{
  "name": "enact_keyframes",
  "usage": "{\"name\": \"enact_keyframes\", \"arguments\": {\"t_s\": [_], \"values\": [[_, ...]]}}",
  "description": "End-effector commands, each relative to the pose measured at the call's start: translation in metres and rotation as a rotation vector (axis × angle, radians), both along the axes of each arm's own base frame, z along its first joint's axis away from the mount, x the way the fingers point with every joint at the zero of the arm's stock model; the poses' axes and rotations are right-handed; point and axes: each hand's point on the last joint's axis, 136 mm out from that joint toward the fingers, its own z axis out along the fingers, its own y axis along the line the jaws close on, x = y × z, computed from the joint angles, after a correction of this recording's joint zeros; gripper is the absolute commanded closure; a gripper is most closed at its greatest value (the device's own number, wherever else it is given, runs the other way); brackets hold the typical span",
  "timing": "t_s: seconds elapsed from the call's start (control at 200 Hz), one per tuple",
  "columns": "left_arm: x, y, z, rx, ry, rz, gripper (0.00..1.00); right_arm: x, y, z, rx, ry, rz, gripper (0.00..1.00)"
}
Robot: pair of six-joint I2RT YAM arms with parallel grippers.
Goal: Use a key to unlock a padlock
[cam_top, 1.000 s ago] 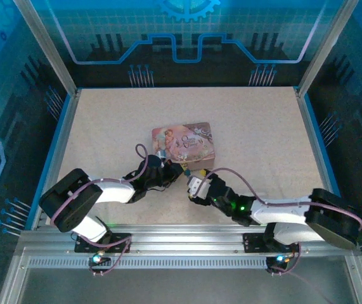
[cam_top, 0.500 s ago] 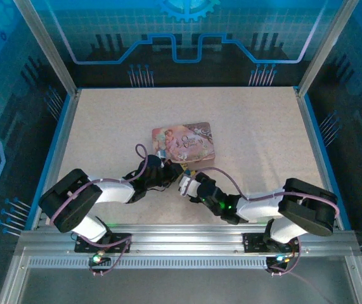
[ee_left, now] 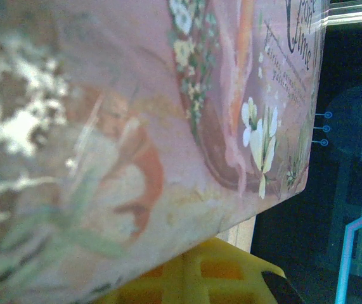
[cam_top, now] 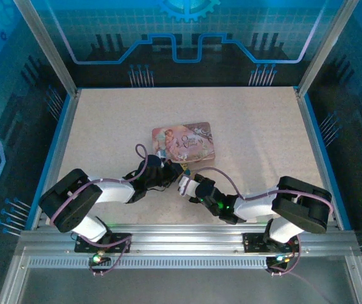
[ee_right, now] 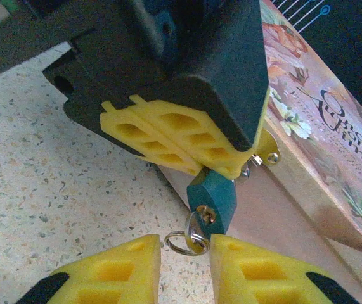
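Right gripper (ee_right: pixel 186 246) points up from six o'clock in its wrist view. Its yellow fingers stand narrowly apart, with the small silver key ring (ee_right: pixel 179 243) and the thin metal key (ee_right: pixel 201 220) between them; whether the pads already pinch either one I cannot tell. At twelve o'clock hangs the small teal-bodied padlock (ee_right: pixel 213 193), its top clamped in the shut yellow pads of the left gripper (ee_right: pixel 222 166), close against the pink pictured tin box (ee_right: pixel 320 145) that runs off toward two o'clock. The likely trouble is the pads catching the loose ring instead of the key, so that it swivels without turning. A twist could also rotate the lock in the left gripper's hold and drag the tin.
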Motion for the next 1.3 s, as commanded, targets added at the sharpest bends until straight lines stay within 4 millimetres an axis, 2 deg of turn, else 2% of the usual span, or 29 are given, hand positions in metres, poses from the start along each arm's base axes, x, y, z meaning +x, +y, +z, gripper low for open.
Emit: {"name": "enact_keyframes", "arguments": {"t_s": [0.0,0.49,0.715,0.94,1.296], "values": [[-0.012,-0.013,0.006,-0.067,0.069,-0.047,1.00,0.005,0.010,0.016,0.078,-0.024,-0.017,0.73],[-0.012,-0.013,0.004,-0.075,0.073,-0.043,1.00,0.014,0.009,0.015,0.112,-0.009,-0.048,0.76],[-0.013,-0.013,0.004,-0.076,0.073,-0.046,1.00,0.018,0.005,0.010,0.112,0.000,-0.075,0.82],[-0.013,-0.013,0.003,-0.074,0.077,-0.048,1.00,0.023,0.001,0.009,0.146,0.016,-0.107,0.92],[-0.014,-0.014,-0.003,-0.068,0.085,-0.049,1.00,0.026,-0.002,0.012,0.305,0.151,-0.114,0.98]]}}
